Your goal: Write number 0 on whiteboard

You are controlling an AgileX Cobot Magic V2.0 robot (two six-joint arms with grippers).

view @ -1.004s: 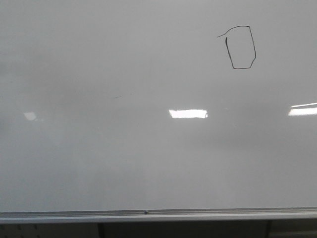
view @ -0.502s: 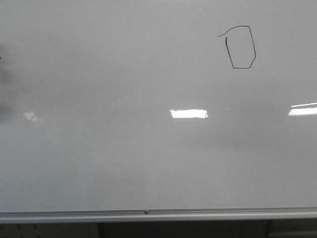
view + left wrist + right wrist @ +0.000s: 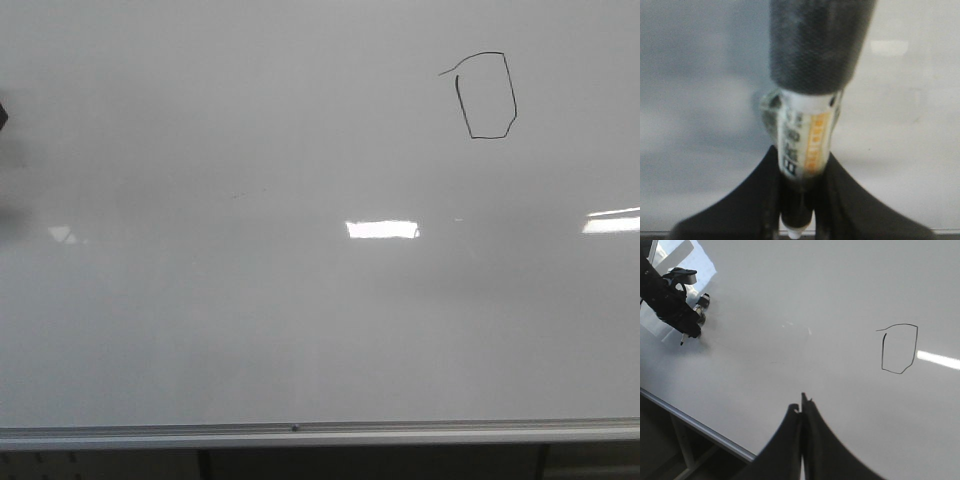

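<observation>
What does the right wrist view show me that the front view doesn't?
Only the right wrist view shows the left gripper holding the marker near the board, and the right gripper with its fingers closed together, nothing visible between them. Only the front view shows the full silver rail along the board's lower edge and a bright reflection mid-board. Both show the whiteboard and the drawn number 0, angular with a stray tail.

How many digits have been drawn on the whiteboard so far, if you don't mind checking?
1. A single number 0 sits in the upper right of the whiteboard in the front view. The rest of the visible board carries only light reflections; anything beyond the frame edges cannot be seen.
</observation>
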